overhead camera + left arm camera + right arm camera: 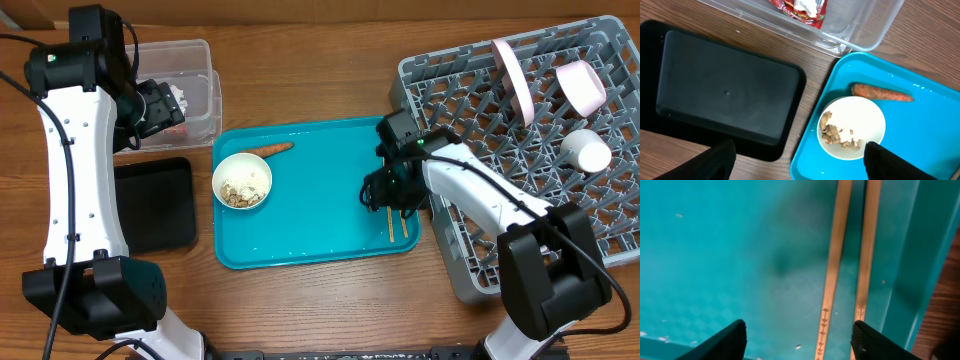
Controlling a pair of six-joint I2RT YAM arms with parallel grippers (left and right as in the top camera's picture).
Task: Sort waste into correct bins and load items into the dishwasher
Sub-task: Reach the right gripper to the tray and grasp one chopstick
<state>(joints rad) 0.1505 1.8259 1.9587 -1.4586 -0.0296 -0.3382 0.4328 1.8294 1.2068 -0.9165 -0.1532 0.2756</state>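
— How is the left end effector seen?
— It is held wide open by the clear tub, with nothing gripped. A red wrapper and crumpled white paper are seen inside that tub.
— And the right end effector?
— It is held low over the teal tray with the jaws spread, and nothing is clasped. The chopsticks are laid flat, side by side, near the tray's right rim. They are framed between the two fingers, and no contact can be made out.
— Where is the rest found?
— The white bowl, with beige scraps in it, is set at the tray's left end, and the carrot piece is laid just beside it. The black tray is placed on the counter, left of the teal tray. In the grey dish rack a pink plate is stood on edge, and a pink cup and a white cup are lodged.
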